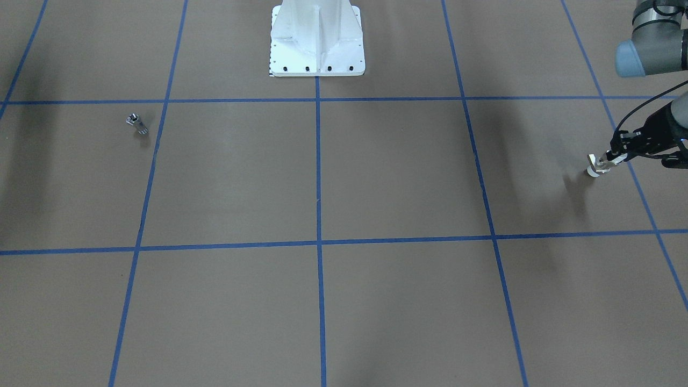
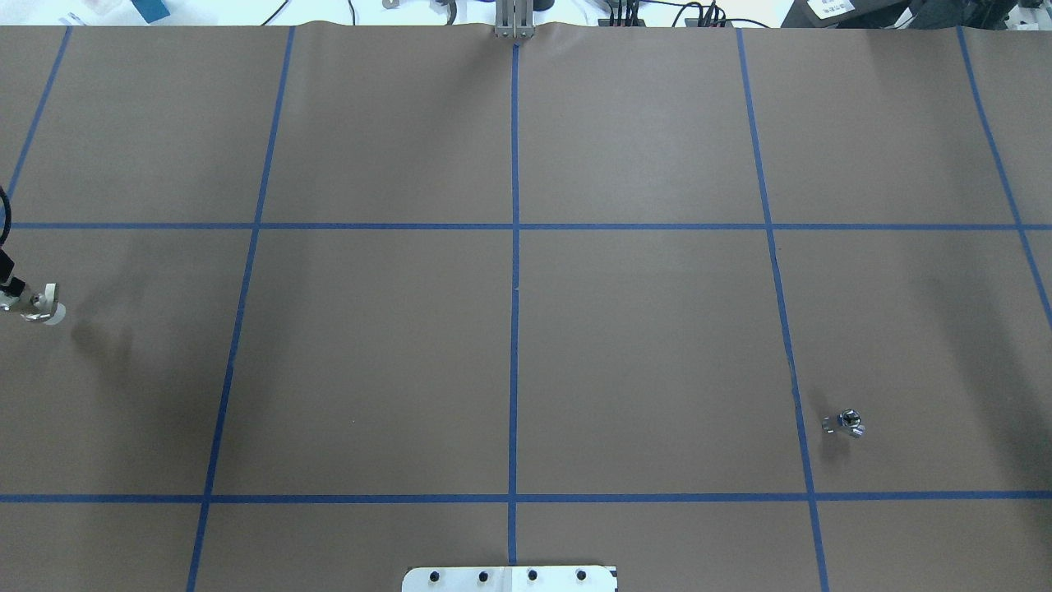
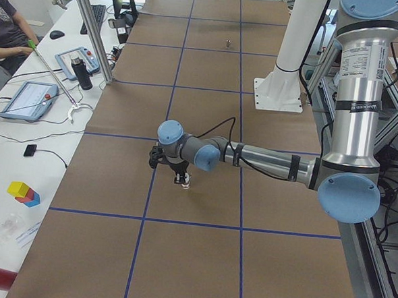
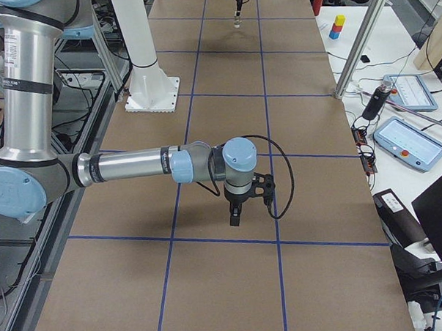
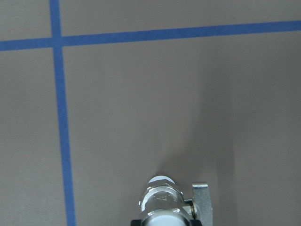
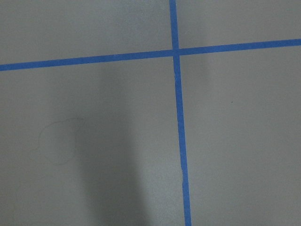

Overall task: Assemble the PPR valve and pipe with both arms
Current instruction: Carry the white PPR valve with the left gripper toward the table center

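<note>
The PPR valve (image 1: 595, 167), with white ends, a silvery middle and a flat side tab, is held in my left gripper (image 1: 607, 159), which is shut on it near the table's left end. Its offset shadow suggests it hangs just above the brown surface. The valve also shows at the overhead view's left edge (image 2: 45, 306) and at the bottom of the left wrist view (image 5: 162, 200). The pipe (image 1: 137, 122), small and silvery, lies alone on the table's right side (image 2: 846, 424). My right gripper (image 4: 236, 215) points down above the table; I cannot tell whether it is open or shut. The right wrist view shows only bare table.
The white robot pedestal (image 1: 317, 43) stands at the table's near middle edge (image 2: 509, 578). Blue tape lines (image 2: 514, 329) divide the brown surface into squares. A side bench with tablets (image 3: 26, 98) and a seated person runs along the far side.
</note>
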You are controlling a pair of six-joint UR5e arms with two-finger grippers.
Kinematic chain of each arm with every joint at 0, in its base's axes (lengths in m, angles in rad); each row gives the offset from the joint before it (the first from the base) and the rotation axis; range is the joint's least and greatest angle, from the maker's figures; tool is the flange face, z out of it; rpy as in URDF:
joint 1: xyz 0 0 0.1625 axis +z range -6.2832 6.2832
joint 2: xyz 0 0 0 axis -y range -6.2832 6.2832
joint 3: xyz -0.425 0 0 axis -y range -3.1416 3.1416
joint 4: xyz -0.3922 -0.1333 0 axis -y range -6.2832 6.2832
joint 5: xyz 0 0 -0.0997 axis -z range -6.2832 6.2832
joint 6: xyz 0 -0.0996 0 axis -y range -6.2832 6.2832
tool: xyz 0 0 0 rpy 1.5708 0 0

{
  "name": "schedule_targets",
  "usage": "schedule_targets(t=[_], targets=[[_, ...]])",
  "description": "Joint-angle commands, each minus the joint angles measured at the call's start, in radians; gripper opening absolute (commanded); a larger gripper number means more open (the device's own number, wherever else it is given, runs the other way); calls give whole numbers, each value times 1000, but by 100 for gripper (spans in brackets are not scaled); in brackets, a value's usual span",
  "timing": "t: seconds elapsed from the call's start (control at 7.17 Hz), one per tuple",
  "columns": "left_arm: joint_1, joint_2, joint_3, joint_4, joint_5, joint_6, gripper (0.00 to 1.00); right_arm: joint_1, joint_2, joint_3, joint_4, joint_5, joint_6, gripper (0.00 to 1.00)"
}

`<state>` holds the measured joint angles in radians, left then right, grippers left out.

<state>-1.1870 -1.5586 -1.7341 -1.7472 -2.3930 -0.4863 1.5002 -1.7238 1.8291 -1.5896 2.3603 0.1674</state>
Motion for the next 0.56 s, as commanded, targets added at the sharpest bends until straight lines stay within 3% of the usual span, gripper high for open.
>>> schedule_targets(t=[0.0, 0.42], targets=[[6, -98, -114, 121, -6, -157, 0, 0, -10, -4, 45, 1, 0, 99], [221, -338, -159, 170, 17, -568, 0, 0, -10, -4, 46, 2, 9, 99]])
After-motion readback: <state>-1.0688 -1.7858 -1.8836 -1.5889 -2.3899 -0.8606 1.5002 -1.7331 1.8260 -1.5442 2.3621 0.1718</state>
